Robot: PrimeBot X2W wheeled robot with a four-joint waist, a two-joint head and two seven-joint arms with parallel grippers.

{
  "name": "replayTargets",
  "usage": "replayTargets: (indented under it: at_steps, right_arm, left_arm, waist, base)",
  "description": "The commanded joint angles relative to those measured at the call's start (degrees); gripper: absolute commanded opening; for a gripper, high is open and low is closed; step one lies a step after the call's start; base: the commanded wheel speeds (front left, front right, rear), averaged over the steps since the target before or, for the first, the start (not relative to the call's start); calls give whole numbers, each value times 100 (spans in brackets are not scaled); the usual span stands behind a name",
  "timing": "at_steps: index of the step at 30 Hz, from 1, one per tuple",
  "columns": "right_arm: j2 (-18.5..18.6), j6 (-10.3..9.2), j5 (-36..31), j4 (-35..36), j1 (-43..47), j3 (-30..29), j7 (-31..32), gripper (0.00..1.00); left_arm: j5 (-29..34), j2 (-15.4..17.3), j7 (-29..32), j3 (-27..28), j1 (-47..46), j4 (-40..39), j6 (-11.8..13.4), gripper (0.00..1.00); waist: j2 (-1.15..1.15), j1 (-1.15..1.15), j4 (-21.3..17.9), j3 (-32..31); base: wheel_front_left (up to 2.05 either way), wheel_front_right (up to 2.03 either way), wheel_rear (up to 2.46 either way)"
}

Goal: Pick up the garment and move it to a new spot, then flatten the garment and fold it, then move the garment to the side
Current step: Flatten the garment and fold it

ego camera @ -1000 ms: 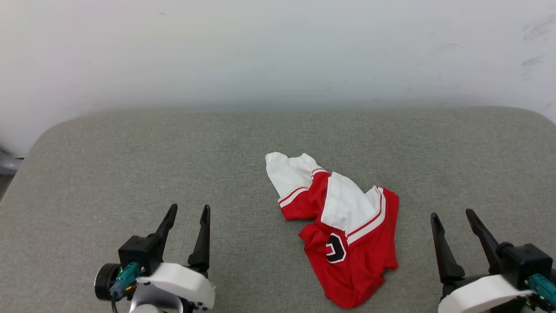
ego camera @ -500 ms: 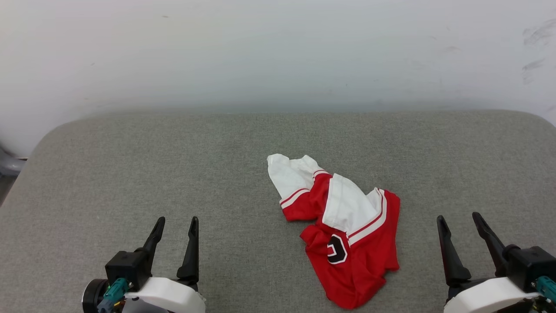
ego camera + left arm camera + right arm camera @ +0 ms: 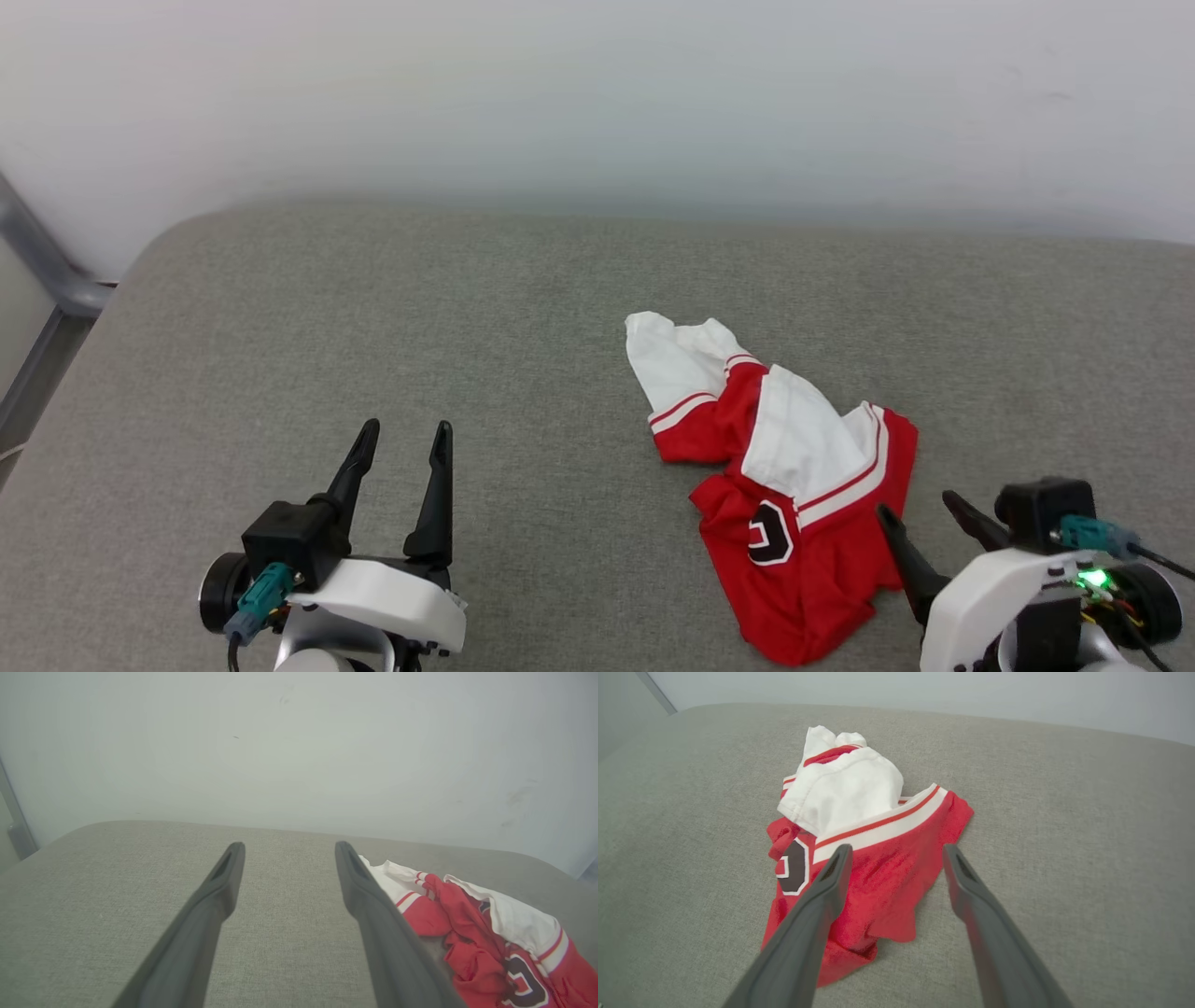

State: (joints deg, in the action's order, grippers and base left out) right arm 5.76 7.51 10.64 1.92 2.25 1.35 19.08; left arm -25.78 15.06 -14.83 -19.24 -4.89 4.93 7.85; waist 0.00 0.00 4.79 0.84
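Gaping: left end effector | right end effector gaping | wrist view: at garment edge

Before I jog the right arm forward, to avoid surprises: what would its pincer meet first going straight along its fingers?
Most likely the garment: the right pincer, open, points at its red lower part, near the edge. How high it hangs over the grey surface is unclear.

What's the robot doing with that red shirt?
The robot seems about to pick up the crumpled red-and-white jersey lying on the gray cushion. Its right pincer is open and aimed at the jersey's near edge, not gripping it. Its left pincer is open too, off to the side above bare cushion.
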Motion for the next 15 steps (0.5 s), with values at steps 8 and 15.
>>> replayTargets:
  at_steps: [8,15]
  right_arm:
    - [705,-4,336,-181,-919,910,996,100]
    - [1144,-4,574,-657,-1801,1659,1537,100]
  left_arm:
    - [131,-177,-42,34,-243,-44,-58,100]
    - [249,-270,-46,193,-377,-102,-134,100]
  waist:
    - [0,0,451,337]
    - [0,0,611,568]
  base:
    - [0,0,0]
    - [0,0,0]
